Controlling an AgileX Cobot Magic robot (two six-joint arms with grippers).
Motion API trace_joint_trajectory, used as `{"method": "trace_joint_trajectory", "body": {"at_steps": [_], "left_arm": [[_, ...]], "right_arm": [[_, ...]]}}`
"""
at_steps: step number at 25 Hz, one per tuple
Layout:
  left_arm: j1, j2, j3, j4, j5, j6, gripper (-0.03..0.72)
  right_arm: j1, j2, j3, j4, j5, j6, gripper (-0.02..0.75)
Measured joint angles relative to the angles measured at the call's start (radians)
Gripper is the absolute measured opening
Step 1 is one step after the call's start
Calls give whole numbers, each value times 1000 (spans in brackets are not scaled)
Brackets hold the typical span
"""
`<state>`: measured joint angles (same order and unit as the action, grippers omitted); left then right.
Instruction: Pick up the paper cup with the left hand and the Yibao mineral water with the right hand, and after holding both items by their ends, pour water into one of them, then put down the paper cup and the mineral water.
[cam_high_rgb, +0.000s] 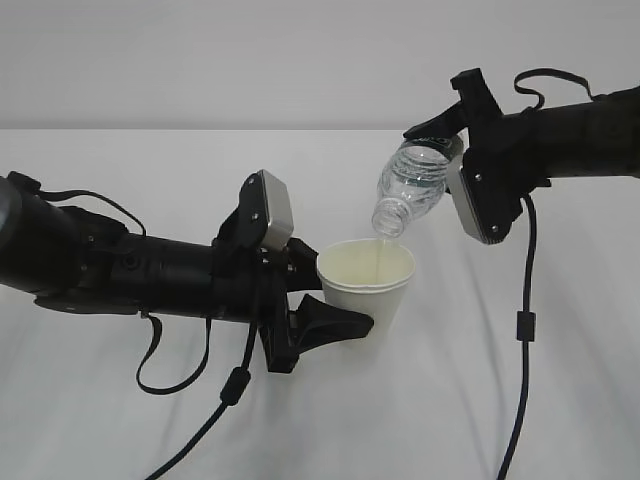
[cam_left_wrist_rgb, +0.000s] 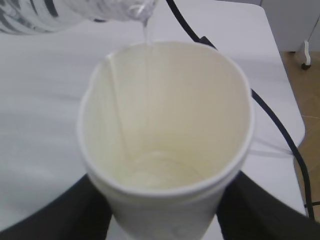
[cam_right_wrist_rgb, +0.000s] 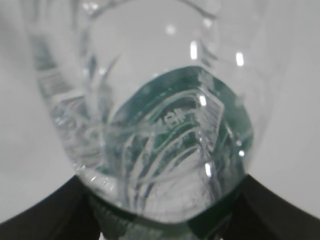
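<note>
Two black robot arms meet over a white table (cam_high_rgb: 560, 330). The left hand (cam_high_rgb: 325, 305), w/ a silver-grey plate on its wrist, has its fingers (cam_high_rgb: 335, 322) clamped on the lower part of the paper cup (cam_high_rgb: 366, 284), held upright just above the table, centre of scene. Cup is small, white, tapered, w/ a rolled rim; inside is cream-coloured, a vertical seam runs down one wall, and a little clear water sits at the bottom in the left wrist view. The right gripper (cam_high_rgb: 452, 140) is clamped on the base end of the Yibao mineral water (cam_high_rgb: 412, 185), tipped neck-down at a slant, its open mouth just above the cup's rim. Bottle is small, clear, ribbed plastic, no cap; a thin stream of water (cam_left_wrist_rgb: 146, 30) runs from its mouth into the cup. Right wrist view shows the bottle close up, blurred, w/ dark green of the label showing through. Black cables (cam_high_rgb: 520, 330) hang from both arms.
</note>
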<state>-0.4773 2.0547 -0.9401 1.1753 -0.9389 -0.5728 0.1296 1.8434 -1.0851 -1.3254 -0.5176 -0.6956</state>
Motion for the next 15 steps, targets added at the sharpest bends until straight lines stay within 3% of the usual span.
{"method": "trace_joint_trajectory", "body": {"at_steps": [15], "left_arm": [[0, 0, 0, -23, 0, 0, 427]], "right_arm": [[0, -5, 0, 0, -2, 0, 458]]}}
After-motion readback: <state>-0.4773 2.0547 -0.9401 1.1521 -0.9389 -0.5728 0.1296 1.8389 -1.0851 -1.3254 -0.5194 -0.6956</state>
